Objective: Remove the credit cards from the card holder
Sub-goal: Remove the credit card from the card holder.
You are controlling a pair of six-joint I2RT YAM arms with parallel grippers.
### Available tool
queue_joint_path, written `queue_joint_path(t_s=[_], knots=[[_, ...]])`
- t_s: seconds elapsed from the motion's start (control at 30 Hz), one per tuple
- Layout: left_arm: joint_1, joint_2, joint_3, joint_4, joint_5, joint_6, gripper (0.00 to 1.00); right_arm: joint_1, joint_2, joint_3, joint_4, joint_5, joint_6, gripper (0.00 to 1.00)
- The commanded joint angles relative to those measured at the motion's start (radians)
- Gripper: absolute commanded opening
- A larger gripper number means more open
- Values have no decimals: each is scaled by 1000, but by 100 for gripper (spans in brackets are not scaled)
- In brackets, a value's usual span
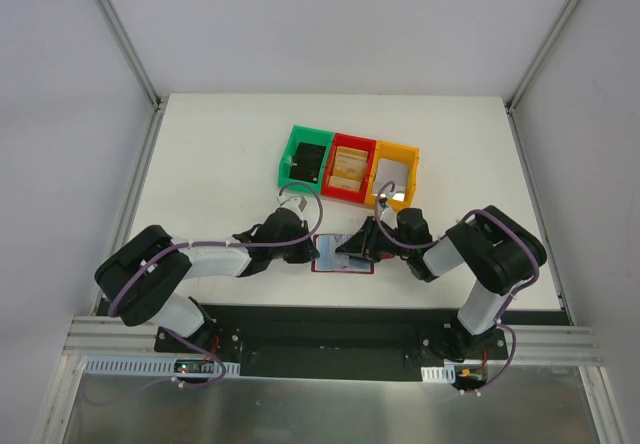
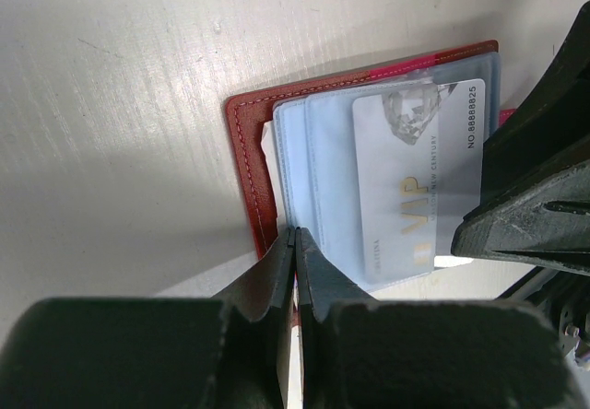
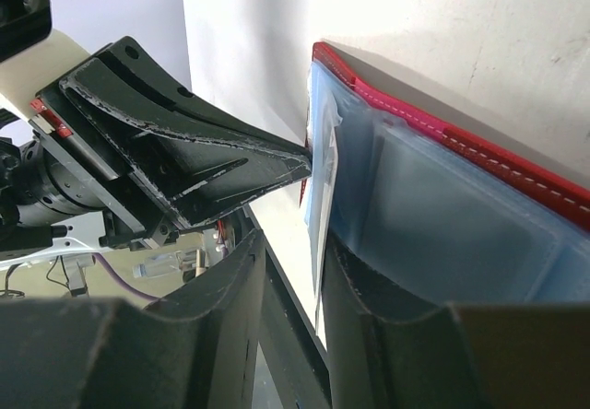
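Left claw (image 2: 295, 243), clamped fully shut, presses its tips on the left edge of the card holder (image 2: 247, 151), apparently to pin it open on the desk (image 1: 220, 154) between the two arms. Right claw (image 3: 297, 254) stands partly open astride the edge of a white VIP card (image 2: 415, 188), not visibly gripping it. Dark red with pale blue clear pockets, the holder lies flat

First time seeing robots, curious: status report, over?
Copy: left fingers shut, tips at card holder edge; right fingers open astride VIP card; nothing blocking.
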Motion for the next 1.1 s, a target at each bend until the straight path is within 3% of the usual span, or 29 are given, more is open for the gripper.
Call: queue_joint_path(t_s=[0.0, 0.53, 0.83, 1.07], knots=[[16, 32, -31, -83, -44, 9, 0, -13, -40, -9, 57, -25, -14, 31], [17, 28, -34, -85, -44, 9, 0, -42, -50, -26, 45, -28, -28, 17], [17, 15, -39, -80, -44, 6, 0, -49, -76, -24, -6, -28, -59, 1], [16, 6, -45, -82, -46, 4, 0, -56, -121, -35, -79, -16, -100, 1]])
